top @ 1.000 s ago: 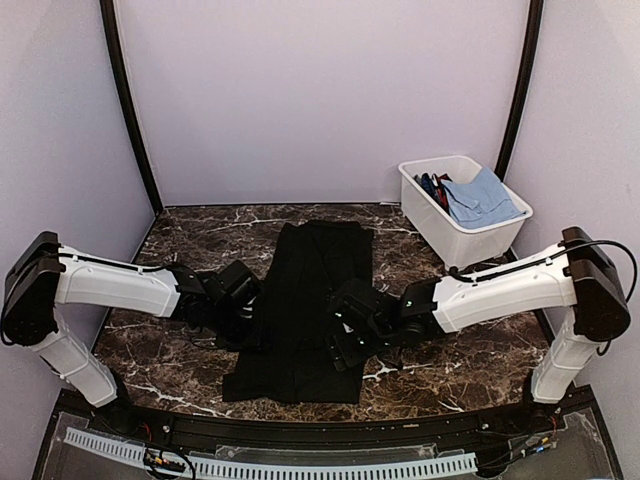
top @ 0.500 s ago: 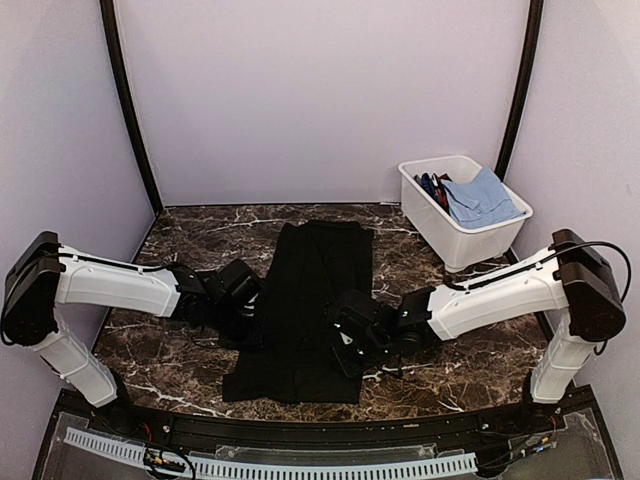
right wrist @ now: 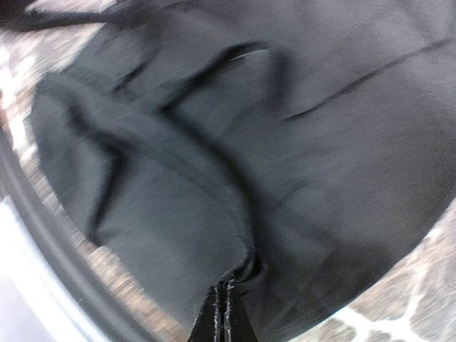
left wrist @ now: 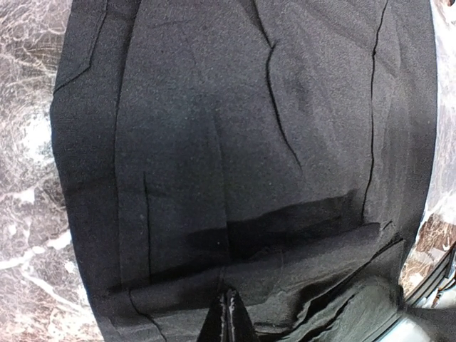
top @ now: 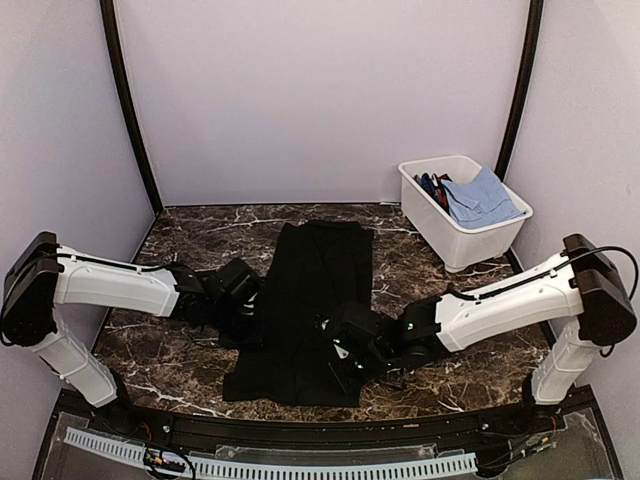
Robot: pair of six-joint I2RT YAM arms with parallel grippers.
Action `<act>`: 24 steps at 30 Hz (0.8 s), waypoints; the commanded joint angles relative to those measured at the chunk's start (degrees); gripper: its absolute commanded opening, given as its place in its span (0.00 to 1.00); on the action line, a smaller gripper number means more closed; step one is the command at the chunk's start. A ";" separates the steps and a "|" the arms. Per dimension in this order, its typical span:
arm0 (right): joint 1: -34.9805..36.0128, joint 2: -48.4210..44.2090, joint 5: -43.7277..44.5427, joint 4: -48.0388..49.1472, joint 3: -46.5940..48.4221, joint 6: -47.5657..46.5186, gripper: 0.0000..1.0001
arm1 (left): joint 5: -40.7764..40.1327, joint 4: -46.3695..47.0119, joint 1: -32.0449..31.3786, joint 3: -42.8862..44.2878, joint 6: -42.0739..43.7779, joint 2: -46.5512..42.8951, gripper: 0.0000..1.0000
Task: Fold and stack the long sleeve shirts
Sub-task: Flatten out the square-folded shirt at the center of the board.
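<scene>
L gripper (left wrist: 228,317) & R gripper (right wrist: 226,303) pinch shut on black shirt (top: 312,285) side edges, L's hold less clear. Fold step. Next: even lift, both sides together.

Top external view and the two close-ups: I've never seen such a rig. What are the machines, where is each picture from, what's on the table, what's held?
The machines are two robot arms bolted at the near edge of the marble table. The wide picture comes from a fixed camera above and behind them; each close-up comes from a camera on one wrist. On the table lies a black shirt, with a white bin of clothes at the far right. The left gripper and the right gripper are both shut, each pinching the shirt's cloth.
</scene>
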 commanded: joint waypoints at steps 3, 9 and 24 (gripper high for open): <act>7.30 -6.21 -6.67 3.14 -5.39 0.37 0.00 | -1.33 -0.88 0.01 1.31 -0.81 -3.15 0.00; 11.81 -7.35 -10.43 6.50 -10.10 1.90 0.00 | -1.70 -2.33 0.07 1.54 -0.73 -4.28 0.00; 14.60 -9.54 -7.54 5.16 -10.92 1.72 0.08 | -0.43 -5.52 0.05 0.40 0.28 -6.44 0.19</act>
